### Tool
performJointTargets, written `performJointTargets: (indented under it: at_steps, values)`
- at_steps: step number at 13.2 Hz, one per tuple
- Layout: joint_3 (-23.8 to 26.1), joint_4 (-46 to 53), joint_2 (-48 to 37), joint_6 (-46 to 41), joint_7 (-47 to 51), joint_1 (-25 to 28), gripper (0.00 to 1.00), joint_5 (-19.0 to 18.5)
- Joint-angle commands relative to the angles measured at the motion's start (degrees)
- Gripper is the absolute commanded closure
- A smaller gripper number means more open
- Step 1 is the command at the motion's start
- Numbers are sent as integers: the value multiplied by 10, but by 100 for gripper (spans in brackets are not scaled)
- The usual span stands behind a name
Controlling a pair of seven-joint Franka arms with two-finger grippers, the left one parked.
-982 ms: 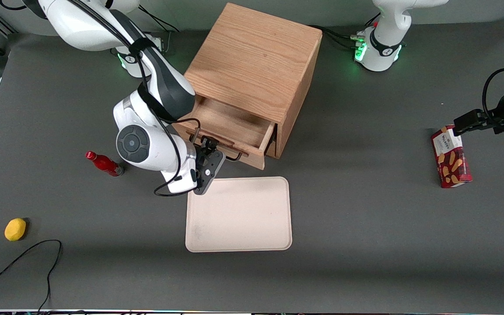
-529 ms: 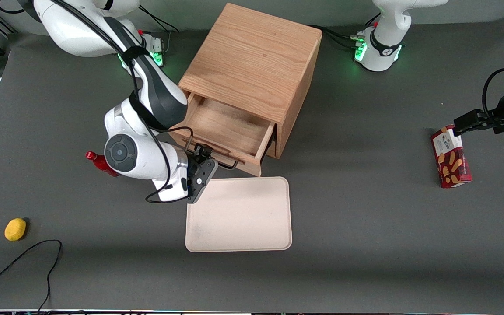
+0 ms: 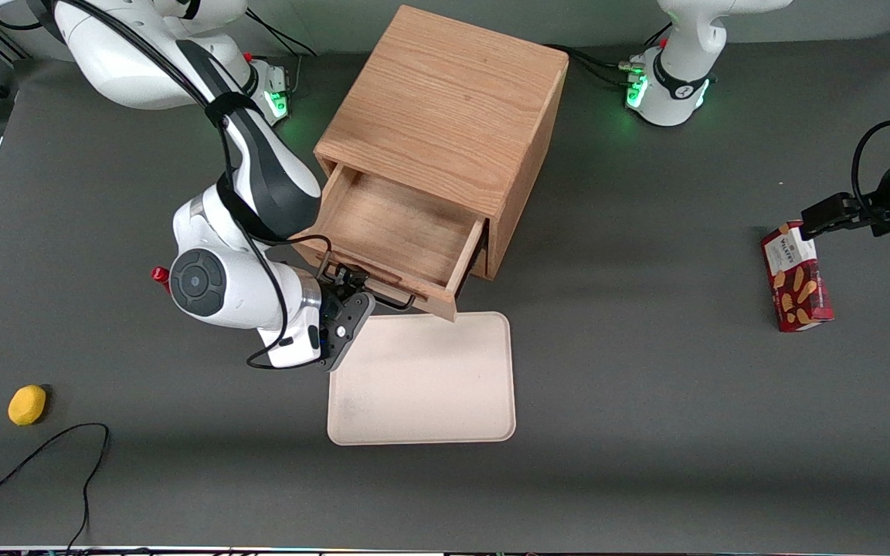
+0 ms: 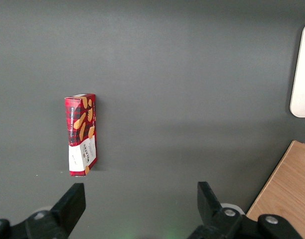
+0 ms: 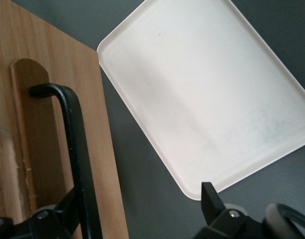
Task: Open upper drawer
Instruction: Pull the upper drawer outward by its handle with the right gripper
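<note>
The upper drawer [image 3: 391, 232] of the wooden cabinet [image 3: 445, 100] stands pulled well out, and its bare oak inside shows. Its thin black wire handle [image 3: 374, 294] runs along the drawer front [image 5: 92, 129]. My right gripper [image 3: 343, 292] is in front of the drawer, at the handle. In the right wrist view the gripper [image 5: 138, 199] is open, fingers wide apart. The handle [image 5: 75, 144] passes between them, close against one finger [image 5: 68, 209]. The other fingertip [image 5: 209, 195] hangs over the table by the tray's corner.
A cream tray [image 3: 422, 378] lies flat in front of the drawer, its edge just under the drawer front. A red bottle [image 3: 159, 272] peeks out beside my arm. A yellow fruit [image 3: 27, 405] and a black cable [image 3: 43, 455] lie toward the working arm's end. A red cookie box [image 3: 795, 276] lies toward the parked arm's end.
The upper drawer has slid farther out toward the front camera, and my gripper has moved with its handle. The drawer front now reaches the tray's edge.
</note>
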Motion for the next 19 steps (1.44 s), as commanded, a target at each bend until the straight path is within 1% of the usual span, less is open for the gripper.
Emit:
performJointTargets:
  at_steps: [1,5,12,19]
  values:
    - [1,42,23,-23,-13,-3,0,-9]
    - [1,78,36,-54,-14,-13,0,-10]
    - [1,89,43,-55,-29,-22,0,-12]
    - [1,130,79,-52,-29,-27,0,-13]
